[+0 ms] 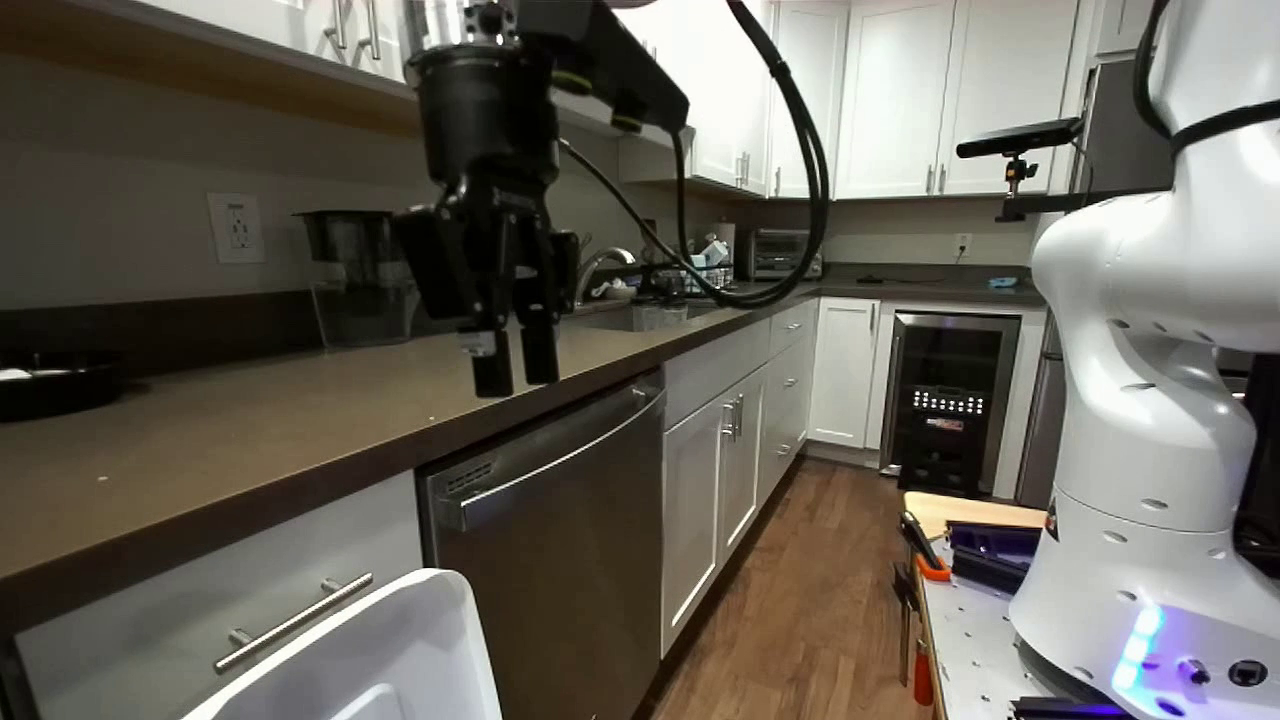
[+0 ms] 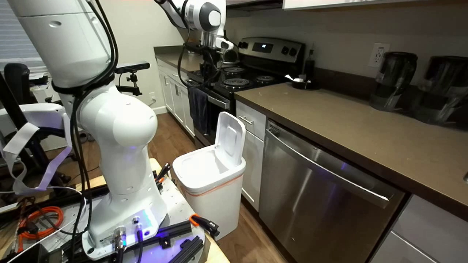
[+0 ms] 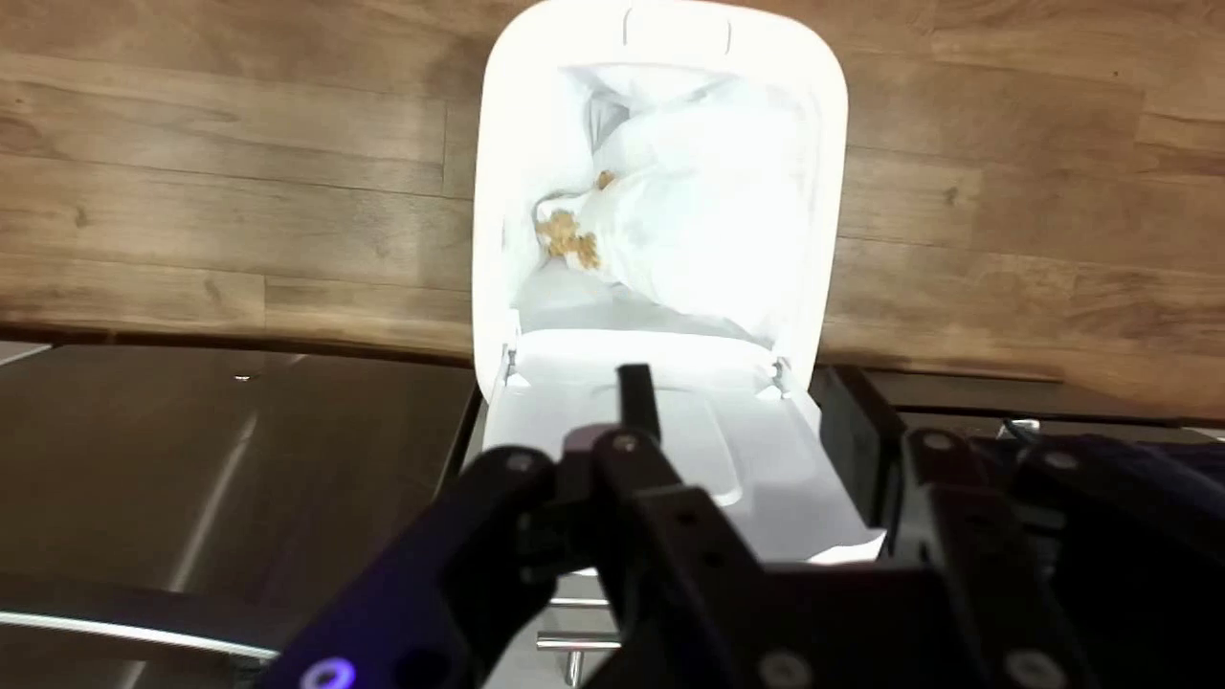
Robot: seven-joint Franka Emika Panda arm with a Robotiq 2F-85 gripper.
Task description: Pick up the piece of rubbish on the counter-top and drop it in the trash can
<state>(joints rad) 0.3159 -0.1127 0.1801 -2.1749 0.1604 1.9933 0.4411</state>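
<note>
Two black fingers [image 3: 639, 407] of the gripper [image 3: 742, 388] stand well apart, and I see nothing held between them; in the wrist view they show over the raised lid [image 3: 775, 459] of the trash can [image 3: 493, 211]; the piece of rubbish [image 3: 567, 237], as I judge the tan crumpled bits to be, lies inside this can, lower than the fingers, to their left and on the far side of the lid; the drop therefore seems done; the coming move should probably go upward, clear of the lid, without another reach.
</note>
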